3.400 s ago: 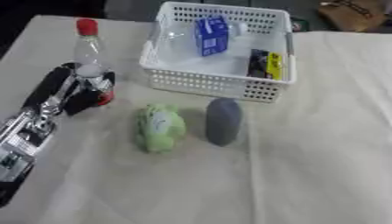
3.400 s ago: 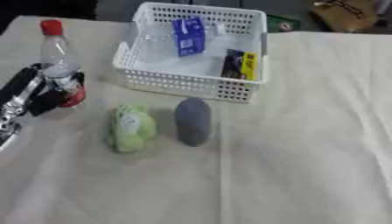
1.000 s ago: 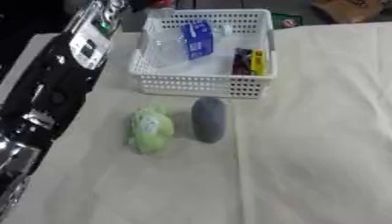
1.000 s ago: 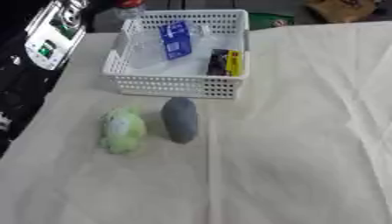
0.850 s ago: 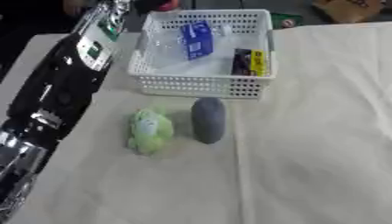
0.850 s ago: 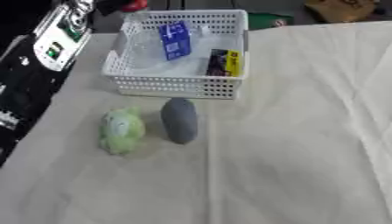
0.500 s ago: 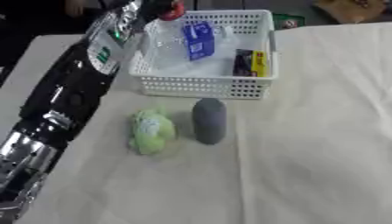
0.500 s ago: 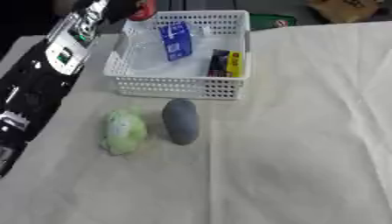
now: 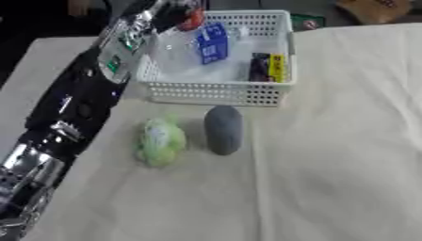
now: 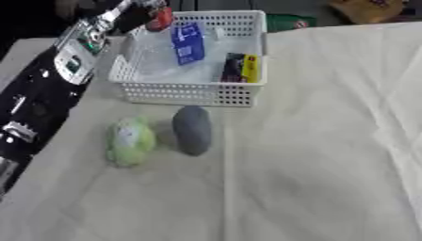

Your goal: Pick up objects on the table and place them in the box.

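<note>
The surface [image 9: 329,164] under my work is spread with a pale cream cloth, wrinkled toward the right. My left arm [image 9: 78,101] runs long and black from the lower left corner up to the top, and my left hand [image 9: 169,12] sits over the far left corner of the basket, blurred and partly cut off by the top edge; its fingers appear wrapped around a clear bottle [image 9: 169,40] with a red cap [image 9: 194,19], though I cannot see the grip cleanly. The bottle hangs tilted over the basket's left side, and whether it touches the bottom I cannot tell. The white lattice basket [image 9: 216,93] stands at the top middle of the surface. Inside it a blue carton [image 9: 213,43] leans near the centre and a black and yellow packet [image 9: 269,67] lies against the right wall. Just in front of the basket, on the cloth, lie a grey oval thing [image 9: 223,129] and, close beside it to the left, a green soft toy [image 9: 161,141], the two apart. My right hand shows in neither view.
</note>
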